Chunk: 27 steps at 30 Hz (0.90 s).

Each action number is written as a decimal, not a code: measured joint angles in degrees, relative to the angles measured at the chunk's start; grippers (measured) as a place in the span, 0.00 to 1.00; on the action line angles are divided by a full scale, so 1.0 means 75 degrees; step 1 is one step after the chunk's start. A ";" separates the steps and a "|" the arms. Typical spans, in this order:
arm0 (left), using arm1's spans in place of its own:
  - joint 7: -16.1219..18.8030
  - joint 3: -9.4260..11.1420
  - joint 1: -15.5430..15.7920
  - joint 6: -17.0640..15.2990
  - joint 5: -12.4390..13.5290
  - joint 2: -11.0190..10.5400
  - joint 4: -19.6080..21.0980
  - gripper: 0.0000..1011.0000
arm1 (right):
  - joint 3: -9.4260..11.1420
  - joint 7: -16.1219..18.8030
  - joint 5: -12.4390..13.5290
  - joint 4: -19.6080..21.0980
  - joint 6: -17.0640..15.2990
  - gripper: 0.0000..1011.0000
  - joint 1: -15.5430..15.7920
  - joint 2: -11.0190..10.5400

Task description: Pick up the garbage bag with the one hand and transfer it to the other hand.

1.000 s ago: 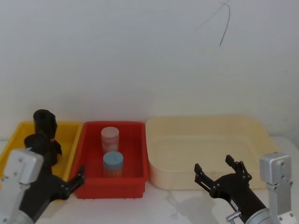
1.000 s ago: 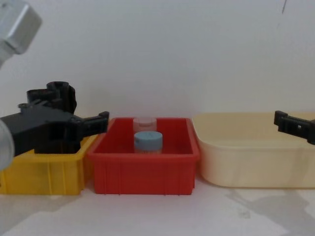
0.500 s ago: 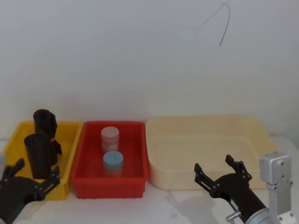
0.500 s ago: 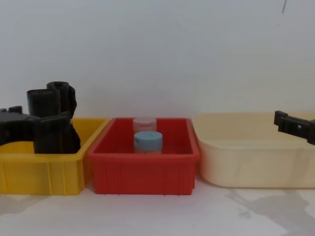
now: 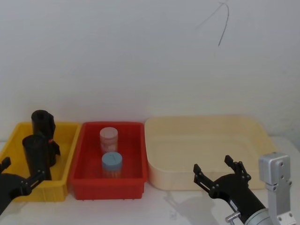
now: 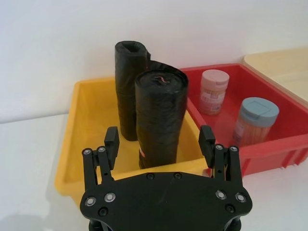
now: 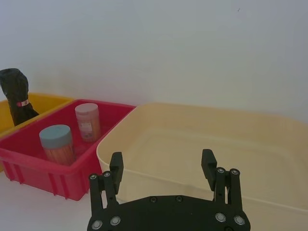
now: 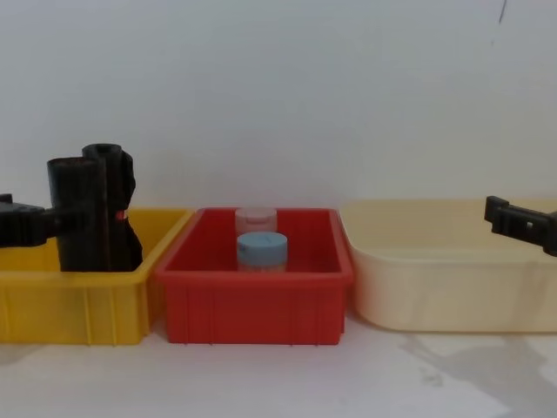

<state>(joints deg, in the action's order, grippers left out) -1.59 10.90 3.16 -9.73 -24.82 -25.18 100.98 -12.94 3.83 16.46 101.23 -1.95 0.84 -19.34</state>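
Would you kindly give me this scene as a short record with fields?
garbage bag: upright in the yellow bin, in front of a second black roll
left claw: open, at the yellow bin's front, facing the garbage bag, not gripping
right claw: open, empty, before the cream bin
red bin: pink-lidded jar behind blue-lidded jar
handover: not yet begun

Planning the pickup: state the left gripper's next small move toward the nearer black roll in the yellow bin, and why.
Probably ease the open left gripper forward until its fingers straddle the nearer matte-black plastic roll. The roll stands upright in the yellow plastic bin, lined up between the spread fingers but beyond them, untouched. The right gripper hovers open before the cream tray.
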 joint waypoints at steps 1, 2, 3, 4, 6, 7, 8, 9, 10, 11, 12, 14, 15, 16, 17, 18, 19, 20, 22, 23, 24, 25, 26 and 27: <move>0.0000 0.0000 0.0000 0.0000 0.0000 0.0000 0.0000 0.99 | 0.0000 0.0000 0.0000 0.0000 0.0000 0.99 0.0000 0.0000; -0.0035 0.0000 0.0069 -0.0022 -0.0001 0.0003 -0.0082 0.99 | 0.0000 0.0000 0.0000 0.0000 0.0000 0.99 0.0001 0.0000; -0.0053 0.0000 0.0106 -0.0036 -0.0001 0.0005 -0.0115 0.99 | 0.0000 0.0000 0.0000 0.0000 0.0000 0.99 0.0000 0.0000; -0.0070 0.0003 0.0144 -0.0042 -0.0001 0.0007 -0.0150 0.99 | 0.0000 0.0000 0.0000 0.0000 0.0000 0.99 0.0000 0.0000; -0.0132 0.0022 0.0268 -0.0076 0.0003 0.0016 -0.0257 0.99 | 0.0000 0.0000 0.0000 0.0000 0.0000 0.99 0.0000 0.0000; -0.0170 0.0039 0.0346 -0.0092 0.0009 0.0021 -0.0326 0.99 | 0.0000 0.0000 0.0000 0.0000 0.0000 0.99 0.0000 0.0000; -0.0195 0.0047 0.0385 -0.0103 0.0017 0.0022 -0.0361 0.99 | 0.0000 0.0000 0.0000 0.0000 0.0000 0.99 0.0000 0.0000; -0.0214 0.0055 0.0423 -0.0111 0.0025 0.0024 -0.0395 0.99 | 0.0000 0.0000 0.0000 0.0000 0.0000 0.99 0.0000 0.0001; -0.0233 0.0070 0.0475 -0.0118 0.0033 0.0028 -0.0441 0.99 | 0.0000 0.0000 0.0000 0.0000 0.0000 0.99 0.0000 0.0000; -0.0275 0.0093 0.0558 -0.0135 0.0060 0.0034 -0.0510 0.99 | 0.0000 0.0000 0.0000 0.0000 0.0000 0.99 0.0000 0.0000; -0.0287 0.0105 0.0603 -0.0139 0.0067 0.0038 -0.0546 0.99 | 0.0000 0.0000 0.0000 0.0000 0.0000 0.99 0.0001 0.0000; -0.0333 0.0134 0.0705 -0.0153 0.0098 0.0045 -0.0635 0.99 | 0.0000 0.0000 0.0000 0.0000 0.0000 0.99 0.0000 0.0000; -0.0376 0.0162 0.0797 -0.0170 0.0130 0.0053 -0.0717 0.99 | 0.0000 0.0000 0.0000 0.0000 0.0000 0.99 0.0000 0.0000; -0.0390 0.0176 0.0843 -0.0174 0.0139 0.0057 -0.0757 0.99 | 0.0000 0.0000 0.0000 0.0000 0.0000 0.99 0.0000 0.0000; -0.0431 0.0201 0.0930 -0.0189 0.0169 0.0066 -0.0831 0.99 | 0.0000 0.0000 0.0000 0.0000 0.0000 0.99 0.0000 0.0000; -0.0451 0.0217 0.0978 -0.0196 0.0184 0.0071 -0.0872 0.99 | -0.0001 0.0000 0.0000 0.0000 0.0000 0.99 0.0000 0.0000; -0.0468 0.0230 0.1021 -0.0201 0.0196 0.0076 -0.0911 0.99 | 0.0000 0.0000 0.0000 0.0000 0.0000 0.99 0.0000 0.0000; -0.0485 0.0240 0.1058 -0.0207 0.0207 0.0080 -0.0944 0.99 | 0.0000 0.0000 0.0000 0.0000 0.0000 0.99 0.0000 0.0000; -0.0527 0.0269 0.1153 -0.0223 0.0237 0.0092 -0.1029 0.99 | 0.0000 0.0000 0.0000 0.0000 0.0000 0.99 0.0000 0.0000; -0.0540 0.0277 0.1181 -0.0229 0.0246 0.0094 -0.1054 0.97 | 0.0000 0.0000 0.0000 0.0000 0.0000 0.99 0.0000 0.0000; -0.0555 0.0286 0.1215 -0.0233 0.0255 0.0097 -0.1082 0.97 | 0.0000 0.0000 0.0000 0.0000 0.0000 0.99 0.0000 0.0000; -0.0576 0.0301 0.1264 -0.0241 0.0271 0.0103 -0.1122 0.95 | 0.0000 0.0000 0.0000 0.0000 0.0000 0.99 0.0000 0.0000; -0.0588 0.0309 0.1288 -0.0244 0.0278 0.0106 -0.1142 0.92 | 0.0000 0.0000 0.0000 0.0000 0.0000 0.99 0.0000 0.0000; -0.0597 0.0315 0.1309 -0.0249 0.0284 0.0109 -0.1162 0.90 | 0.0000 0.0000 0.0000 0.0000 0.0000 0.99 0.0000 0.0000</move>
<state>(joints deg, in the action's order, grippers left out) -6.07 13.26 12.97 -11.59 -22.68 -24.37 92.27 -12.94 3.83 16.46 101.23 -1.95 0.84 -19.33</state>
